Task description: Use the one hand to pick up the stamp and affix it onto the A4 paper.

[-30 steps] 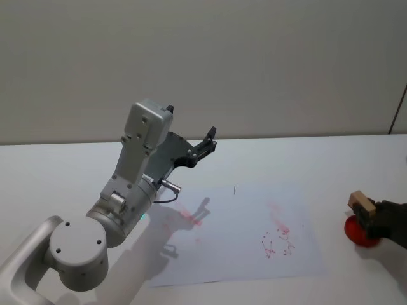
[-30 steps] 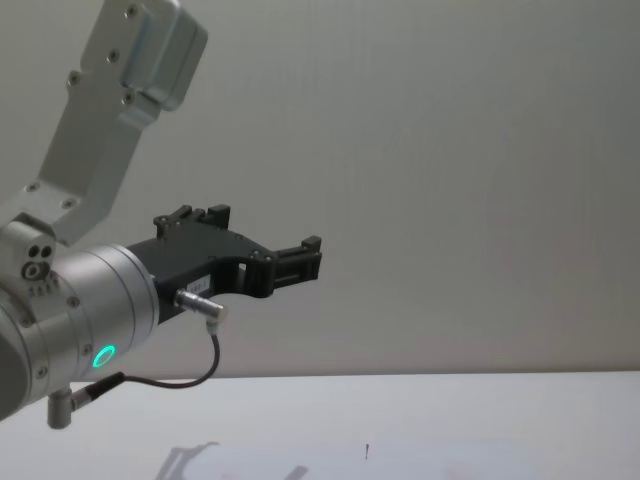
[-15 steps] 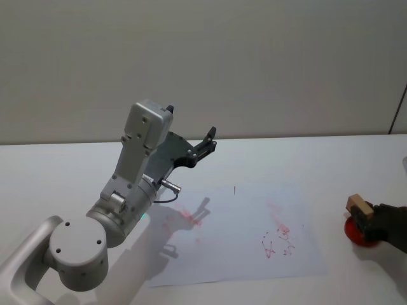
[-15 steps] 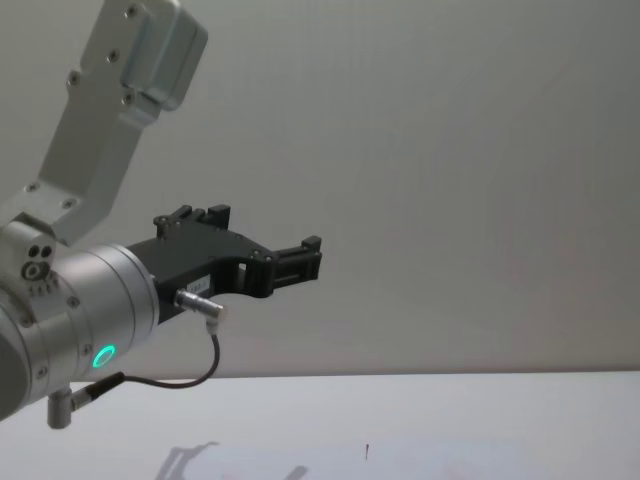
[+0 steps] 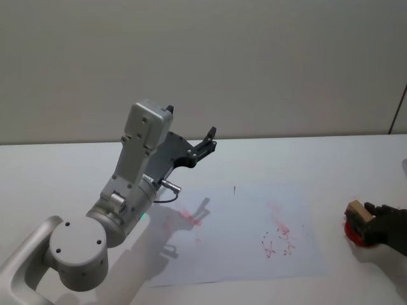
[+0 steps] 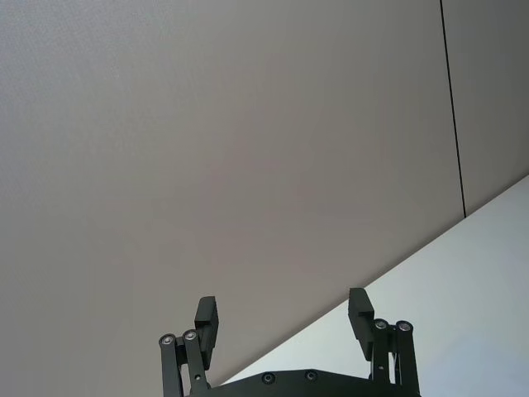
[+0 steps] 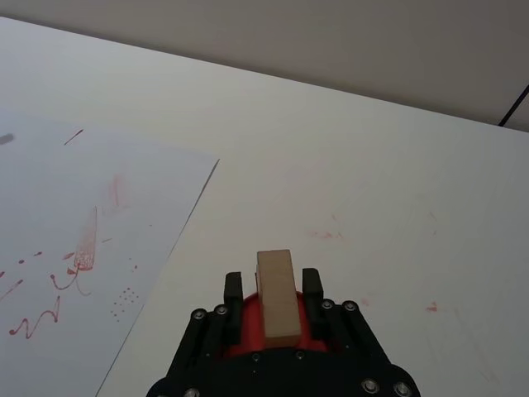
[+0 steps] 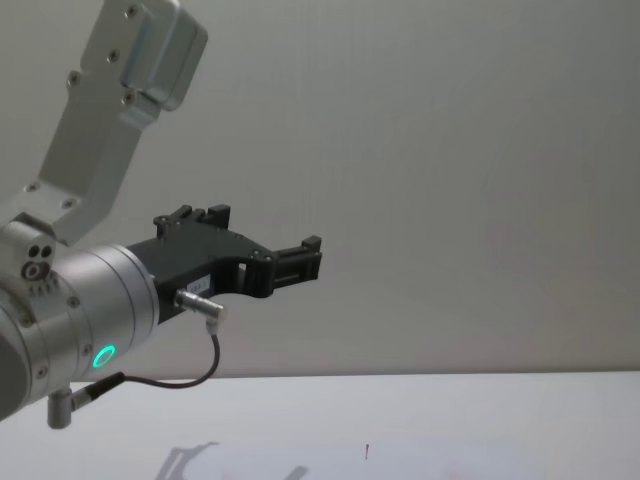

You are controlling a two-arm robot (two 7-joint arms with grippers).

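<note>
Your right hand (image 7: 277,302) has its fingers opening around the stamp (image 7: 276,294) at the right edge of the head frame, off the A4 paper (image 5: 248,235). It looks light and rigid; grip the wooden block's flat sides. Its inked face is hidden. The left hand (image 6: 283,324) hangs released, raised at centre left

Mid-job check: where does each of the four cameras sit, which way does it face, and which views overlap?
Head: high, looking down at the A4 paper; left gripper raised, right gripper on the stamp.
Chest: low, facing the wall; left gripper.
Left wrist: on the raised arm, facing the wall; open fingers.
Right wrist: low over the table; fingers around the stamp, paper beside.
Head and right wrist share stamp and paper.
</note>
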